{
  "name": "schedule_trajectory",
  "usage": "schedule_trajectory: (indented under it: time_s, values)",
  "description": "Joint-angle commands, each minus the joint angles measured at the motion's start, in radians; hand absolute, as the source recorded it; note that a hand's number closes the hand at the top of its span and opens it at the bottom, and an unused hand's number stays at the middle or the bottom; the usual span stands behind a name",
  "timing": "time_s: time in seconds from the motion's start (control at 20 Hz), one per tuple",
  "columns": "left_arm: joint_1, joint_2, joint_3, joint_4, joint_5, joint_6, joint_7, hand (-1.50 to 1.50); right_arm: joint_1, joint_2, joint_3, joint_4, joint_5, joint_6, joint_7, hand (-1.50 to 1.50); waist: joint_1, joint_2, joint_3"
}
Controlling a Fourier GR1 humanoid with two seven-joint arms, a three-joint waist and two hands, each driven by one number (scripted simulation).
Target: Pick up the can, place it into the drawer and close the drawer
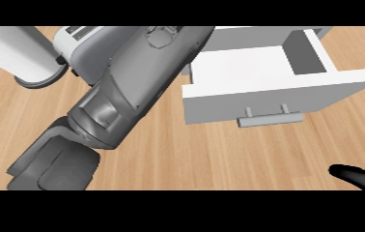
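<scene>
Closest to the camera was the left forearm, a big grey limb entering at about seven o'clock and slanting up toward twelve, filling much of the left half of the head view. Its hand was out of sight past the top of the frame, so I cannot tell how its fingers stood or whether they held anything. Down at four o'clock, only black fingertips of the right hand showed at the edge, too little to judge whether they were curled or straight.

Farther out, toward one and two o'clock, sat the drawer, pulled open, its handle facing the camera and its white floor bare where visible. The can could not be seen anywhere (possibly hidden behind the arm or in the unseen hand). Going by that, the task looked early or midway: nothing lay in the drawer, and both placing and closing remained.

At ten o'clock stood a white roll, and beside it a toaster, partly hidden by the forearm.
</scene>
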Motion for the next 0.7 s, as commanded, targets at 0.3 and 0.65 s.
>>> schedule_trajectory:
  time_s: [0.3, 0.65]
  values:
    - [-0.016, 0.000, -0.052, 0.070, 0.067, 0.092, -0.064, -1.50, -0.020, -0.019, 0.017, -0.009, 0.044, -0.001, -0.004, -1.50, -0.006, 0.003, 0.000]
    - [-0.045, 0.000, -0.036, 0.078, 0.132, 0.117, -0.074, -1.50, -0.059, -0.092, 0.075, 0.051, 0.154, 0.070, -0.114, -1.50, -0.013, 0.013, 0.001]
